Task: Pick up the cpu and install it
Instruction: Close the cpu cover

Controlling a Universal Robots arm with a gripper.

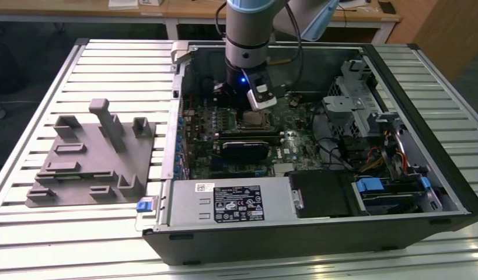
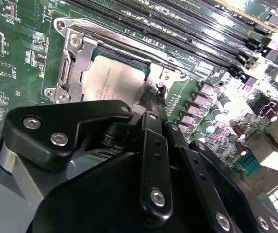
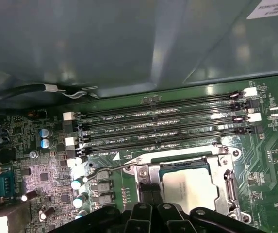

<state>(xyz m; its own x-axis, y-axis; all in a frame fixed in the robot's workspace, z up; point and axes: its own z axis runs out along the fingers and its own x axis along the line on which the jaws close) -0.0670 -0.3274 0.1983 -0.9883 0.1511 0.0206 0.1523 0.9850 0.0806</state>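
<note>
1. Closest to the lens in both wrist views: black gripper point(image 2: 154, 94) point(image 3: 151, 196) linkage, all bars and screw heads, narrowing down to the tips.
2. Looks closed up, fingers point(image 3: 145, 198) side by side with nothing pinched between, tips sitting just beside one edge of the cpu.
3. Cpu point(image 2: 112, 80) point(image 3: 189, 187) lying flat inside the socket point(image 2: 75, 53) point(image 3: 228, 187), pale silver top facing up, metal frame around it on every side that shows. Not gripped by anything.
4. Thin wire lever point(image 3: 110, 168) sticking out from one socket corner in the first wrist view, bent end hanging over the green board point(image 3: 274, 160).
5. Four long memory slots point(image 3: 163, 128) point(image 2: 177, 34) running parallel just past the socket, with white latches at some of the ends.
6. Small round capacitors point(image 3: 45, 137) clustered off one end of the slots, a few more scattered nearby.
7. Over in the exterior view: arm point(image 1: 247, 29) reaching straight down into the open case point(image 1: 449, 175), wrist end low over the middle of the board, right above the socket.
8. Grey tray point(image 1: 91, 157) with upright blocks sitting on the slatted table point(image 1: 36, 87) at the exterior view's left, just beside the case, well apart from the cpu.
9. Silver labelled box point(image 1: 231, 201) along the case wall nearest that camera.
</note>
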